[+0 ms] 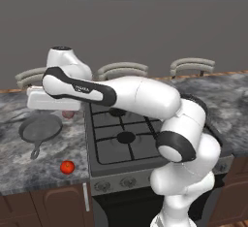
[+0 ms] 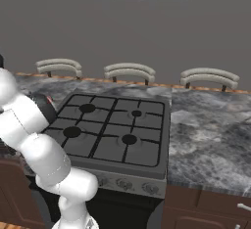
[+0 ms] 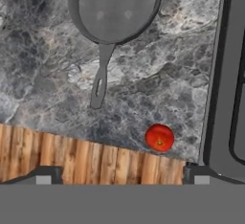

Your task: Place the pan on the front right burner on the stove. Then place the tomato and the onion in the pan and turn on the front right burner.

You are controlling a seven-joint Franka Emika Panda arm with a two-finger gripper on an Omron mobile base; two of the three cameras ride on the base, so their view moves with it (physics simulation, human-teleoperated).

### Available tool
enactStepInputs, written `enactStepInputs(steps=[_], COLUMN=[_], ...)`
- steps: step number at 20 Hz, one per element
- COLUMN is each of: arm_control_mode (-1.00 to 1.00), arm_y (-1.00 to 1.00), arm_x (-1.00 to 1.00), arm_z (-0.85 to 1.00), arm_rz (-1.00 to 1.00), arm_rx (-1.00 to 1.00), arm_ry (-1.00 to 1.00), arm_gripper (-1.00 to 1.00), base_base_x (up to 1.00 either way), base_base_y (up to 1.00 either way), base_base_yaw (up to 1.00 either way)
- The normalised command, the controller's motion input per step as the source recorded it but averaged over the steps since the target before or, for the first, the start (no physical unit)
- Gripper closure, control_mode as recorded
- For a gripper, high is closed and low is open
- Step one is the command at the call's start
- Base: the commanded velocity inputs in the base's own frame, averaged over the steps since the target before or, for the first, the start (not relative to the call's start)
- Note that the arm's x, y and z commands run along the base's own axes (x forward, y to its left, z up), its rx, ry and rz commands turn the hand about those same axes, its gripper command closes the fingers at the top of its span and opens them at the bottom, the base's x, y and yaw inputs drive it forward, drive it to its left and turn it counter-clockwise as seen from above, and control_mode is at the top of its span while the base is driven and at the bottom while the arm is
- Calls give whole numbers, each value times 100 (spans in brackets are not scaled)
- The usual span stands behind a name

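Note:
The dark grey pan [image 1: 40,128] lies on the counter left of the stove [image 1: 127,146], its handle pointing toward the front edge. In the hand view the pan [image 3: 115,8] is at the top, with its handle running down from it. The red tomato [image 1: 67,167] rests near the counter's front edge, close to the stove [image 3: 228,74], and shows as the tomato [image 3: 159,137] in the hand view. A pinkish onion [image 1: 69,114] peeks out under my hand. My gripper [image 3: 120,176] hangs open above the counter, holding nothing. The front right burner [image 2: 129,139] is bare.
The marble counter [image 1: 29,180] runs on both sides of the stove [image 2: 115,125]. Wooden floor [image 3: 72,156] shows past the counter's front edge. Knobs [image 2: 122,184] line the stove front. Three chair backs [image 2: 130,71] stand behind the counter.

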Motion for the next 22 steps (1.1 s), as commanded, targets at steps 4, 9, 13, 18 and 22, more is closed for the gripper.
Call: enactStepInputs(steps=[4, 9, 13, 18, 22], arm_control_mode=[-100, -100, -100, -100, -100], arm_y=[46, 42, 29, 15, 16], arm_x=[28, 24, 21, 18, 9], arm_z=[-14, -11, -26, -37, -35], arm_rz=[0, 0, 0, 0, 0], arm_rx=[0, 0, 0, 0, 0], arm_ry=[0, -1, -6, -6, -1], arm_gripper=[-100, -100, -100, -100, -100], base_base_x=[0, 0, 0, 0, 0], base_base_y=[0, 0, 0, 0, 0], base_base_yaw=[0, 0, 0, 0, 0])
